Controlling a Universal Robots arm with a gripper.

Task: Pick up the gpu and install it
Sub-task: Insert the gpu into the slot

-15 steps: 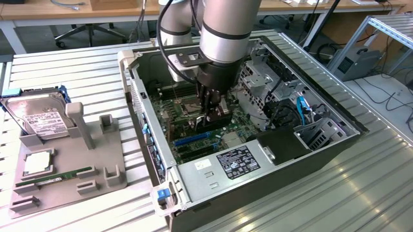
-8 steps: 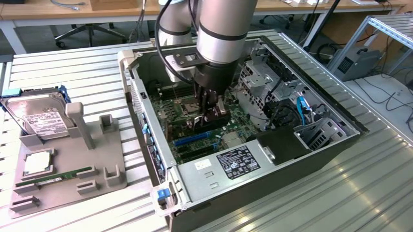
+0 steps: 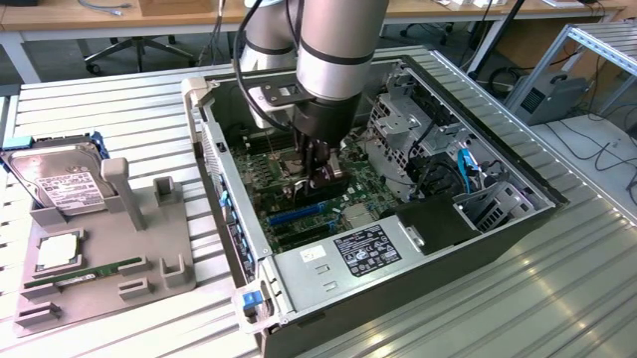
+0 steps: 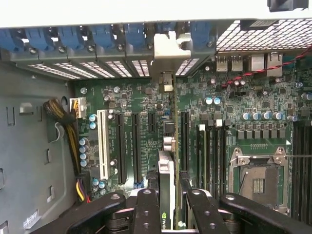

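Closest in on the wrist view, the fingers (image 4: pixel 146 207) are clamped on the gpu (image 4: pixel 166 190), one on each face, the card held on edge with its long side running toward the case's rear slot openings. That edge-on hold looks chosen so the card's bottom edge can meet a slot on the motherboard (image 4: pixel 146 97); whether it is seated yet I cannot tell. Beyond the gpu lie the dark expansion slots (image 4: pixel 127 141) and a white slot (image 4: pixel 102 144), with the bare CPU socket (image 4: pixel 256 178) off to one side.

From the exterior view, the gripper (image 3: pixel 324 175) reaches down into the open computer case (image 3: pixel 418 246), which holds the board, drive cage and cabling. Away from the case, on the surface, a grey holder (image 3: pixel 130 246) keeps a hard drive (image 3: pixel 65 183) and a memory stick (image 3: pixel 85 276).
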